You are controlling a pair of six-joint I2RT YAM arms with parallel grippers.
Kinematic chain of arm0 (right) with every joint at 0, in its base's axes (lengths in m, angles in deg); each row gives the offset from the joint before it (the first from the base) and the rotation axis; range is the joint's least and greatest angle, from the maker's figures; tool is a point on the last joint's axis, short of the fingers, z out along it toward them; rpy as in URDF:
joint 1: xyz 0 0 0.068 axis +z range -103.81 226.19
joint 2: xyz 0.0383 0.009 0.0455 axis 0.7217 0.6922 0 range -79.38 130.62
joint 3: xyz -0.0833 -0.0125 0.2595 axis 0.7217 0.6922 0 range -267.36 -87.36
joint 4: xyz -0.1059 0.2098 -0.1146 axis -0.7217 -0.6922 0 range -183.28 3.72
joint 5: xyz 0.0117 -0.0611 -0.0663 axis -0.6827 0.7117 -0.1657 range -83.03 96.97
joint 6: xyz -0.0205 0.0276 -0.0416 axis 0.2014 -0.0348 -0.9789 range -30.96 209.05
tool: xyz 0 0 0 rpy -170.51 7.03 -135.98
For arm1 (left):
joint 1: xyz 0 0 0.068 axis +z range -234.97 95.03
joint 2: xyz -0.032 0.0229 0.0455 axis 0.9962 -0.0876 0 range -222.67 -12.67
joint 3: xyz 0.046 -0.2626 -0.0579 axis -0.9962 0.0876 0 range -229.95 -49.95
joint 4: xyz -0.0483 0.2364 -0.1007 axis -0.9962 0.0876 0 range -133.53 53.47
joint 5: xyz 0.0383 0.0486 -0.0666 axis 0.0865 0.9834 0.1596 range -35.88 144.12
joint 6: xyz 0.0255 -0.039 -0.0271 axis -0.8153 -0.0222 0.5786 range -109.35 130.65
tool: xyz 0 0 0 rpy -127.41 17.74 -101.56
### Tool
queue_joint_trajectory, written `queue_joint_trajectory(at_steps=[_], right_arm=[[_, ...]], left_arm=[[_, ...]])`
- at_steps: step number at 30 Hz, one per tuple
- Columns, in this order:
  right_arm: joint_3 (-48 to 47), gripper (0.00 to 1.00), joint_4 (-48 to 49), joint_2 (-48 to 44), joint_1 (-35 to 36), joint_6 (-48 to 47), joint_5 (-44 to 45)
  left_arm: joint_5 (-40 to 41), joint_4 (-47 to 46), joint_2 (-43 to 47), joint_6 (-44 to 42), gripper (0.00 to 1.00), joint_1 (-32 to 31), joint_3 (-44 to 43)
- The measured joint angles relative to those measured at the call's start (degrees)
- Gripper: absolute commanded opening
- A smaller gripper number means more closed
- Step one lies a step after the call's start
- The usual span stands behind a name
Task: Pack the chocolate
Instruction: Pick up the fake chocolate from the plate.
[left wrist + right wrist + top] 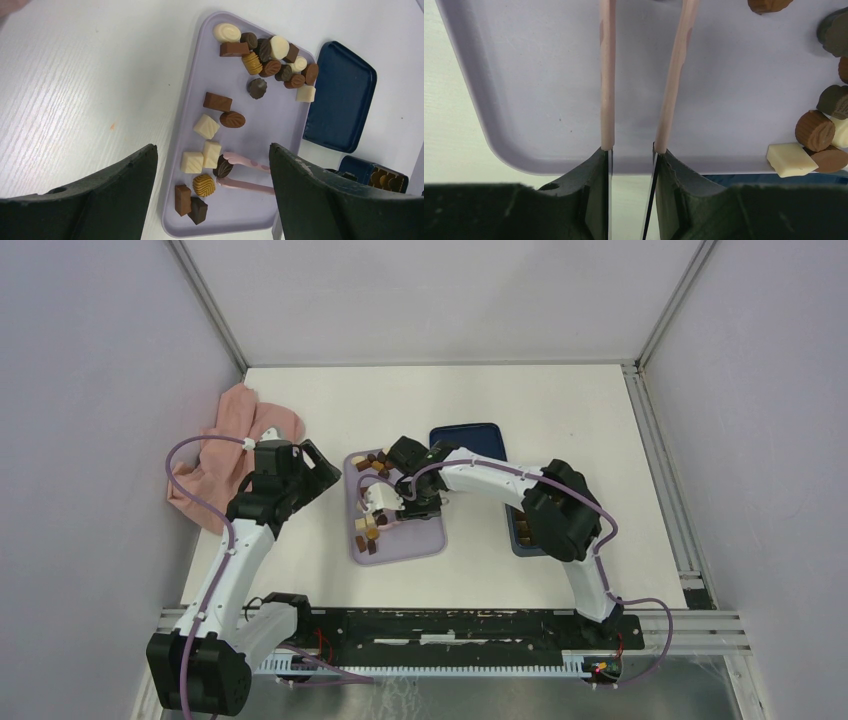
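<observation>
The chocolate lies on a lilac tray (260, 130) (420, 540) (549, 75): a heap (272, 55) at one end, loose pieces (206, 126) along the middle, and a few (816, 131) at the right of the right wrist view. My right gripper (631, 150) (412, 502) is shut on pink tongs (607, 75) (250, 186). The tongs' tips touch both sides of a dark leaf-shaped piece (223, 168) on the tray. My left gripper (211, 147) (320, 472) hangs open above the table just left of the tray, holding nothing.
A dark blue lid (470, 440) (342, 107) lies beside the tray's far end. The dark blue box (377, 175) (520, 530) with brown compartments sits to the tray's right, mostly under my right arm. A pink cloth (225, 450) is bunched at the table's left edge.
</observation>
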Motion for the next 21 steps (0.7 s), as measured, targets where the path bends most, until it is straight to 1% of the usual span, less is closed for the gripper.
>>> queue_joint_trajectory(at_steps=[11,21], right_arm=[[6.2,0.37,2.1,-4.5,-0.6,0.3,1.0],[9.2,0.35,3.7,-7.9,-3.6,0.9,-0.3]], left_arm=[[0.0,0.0,0.1,0.0,0.87,0.0,0.0],[-0.3,-0.4,0.2,0.0,0.87,0.0,0.1]])
